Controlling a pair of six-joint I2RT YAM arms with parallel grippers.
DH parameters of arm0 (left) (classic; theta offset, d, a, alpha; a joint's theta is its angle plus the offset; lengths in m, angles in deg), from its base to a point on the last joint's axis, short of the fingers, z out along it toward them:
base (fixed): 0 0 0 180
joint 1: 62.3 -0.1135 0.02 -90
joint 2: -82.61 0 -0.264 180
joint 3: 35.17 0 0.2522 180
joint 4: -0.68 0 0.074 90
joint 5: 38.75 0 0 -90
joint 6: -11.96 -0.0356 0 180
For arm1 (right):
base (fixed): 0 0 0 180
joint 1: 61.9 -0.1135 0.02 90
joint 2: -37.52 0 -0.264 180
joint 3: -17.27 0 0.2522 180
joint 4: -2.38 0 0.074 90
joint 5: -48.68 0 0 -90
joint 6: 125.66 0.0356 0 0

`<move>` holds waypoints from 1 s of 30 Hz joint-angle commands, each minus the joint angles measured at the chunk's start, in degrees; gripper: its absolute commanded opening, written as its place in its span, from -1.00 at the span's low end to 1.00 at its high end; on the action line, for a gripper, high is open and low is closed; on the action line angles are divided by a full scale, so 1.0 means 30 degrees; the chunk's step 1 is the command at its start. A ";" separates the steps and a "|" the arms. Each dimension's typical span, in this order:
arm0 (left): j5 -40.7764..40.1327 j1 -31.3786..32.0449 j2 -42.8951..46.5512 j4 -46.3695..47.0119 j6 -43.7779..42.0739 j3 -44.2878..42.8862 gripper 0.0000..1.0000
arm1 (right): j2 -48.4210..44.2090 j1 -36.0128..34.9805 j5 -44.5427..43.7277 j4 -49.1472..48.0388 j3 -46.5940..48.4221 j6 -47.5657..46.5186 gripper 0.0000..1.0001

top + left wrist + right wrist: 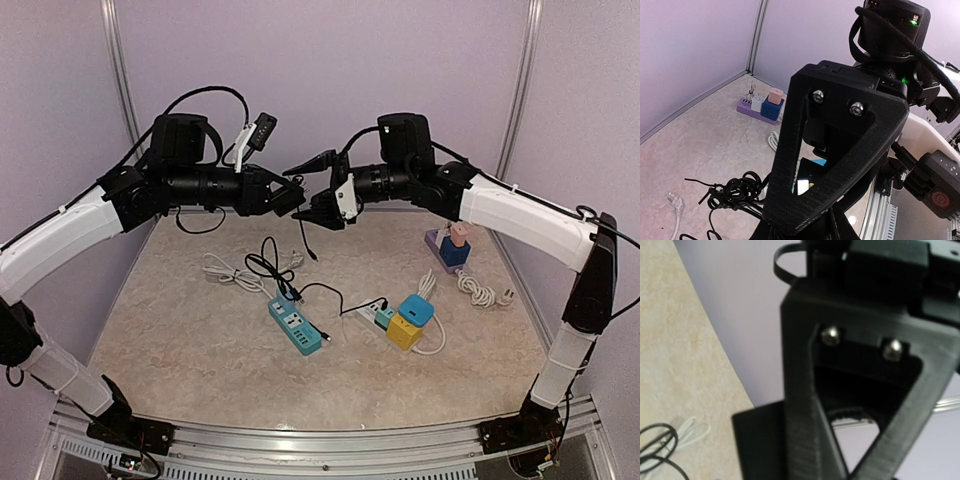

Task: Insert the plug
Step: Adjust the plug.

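Pale table (180, 330) lay beneath raised arms: left claw (292, 198) seemingly pinched a black cable (304, 235) whose plug (315, 257) dangled midair, right claw (312, 195) gaped empty, so gripping close behind the plug would steady insertion into the teal power strip (296, 327).

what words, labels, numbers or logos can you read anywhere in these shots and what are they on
No text is legible in any view.
Red round mark on the black module, left wrist view: too blurred to read.
Small markings on the face of the teal power strip, top view: too small to read.
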 commanded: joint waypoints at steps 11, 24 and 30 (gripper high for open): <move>0.1089 0.0091 -0.0152 -0.0353 -0.0369 0.0340 -1.00 | 0.0588 -0.0823 0.0991 0.1003 0.0682 -0.0244 0.06; 0.1843 0.0047 -0.0260 -0.0184 -0.0489 0.0389 -1.00 | 0.0782 -0.0963 0.1425 0.2086 0.1102 0.0064 -1.00; 0.1687 -0.0183 -0.0229 -0.0243 -0.0517 0.0376 -0.84 | 0.0233 -0.0965 0.1251 0.0545 0.0115 0.1777 -1.00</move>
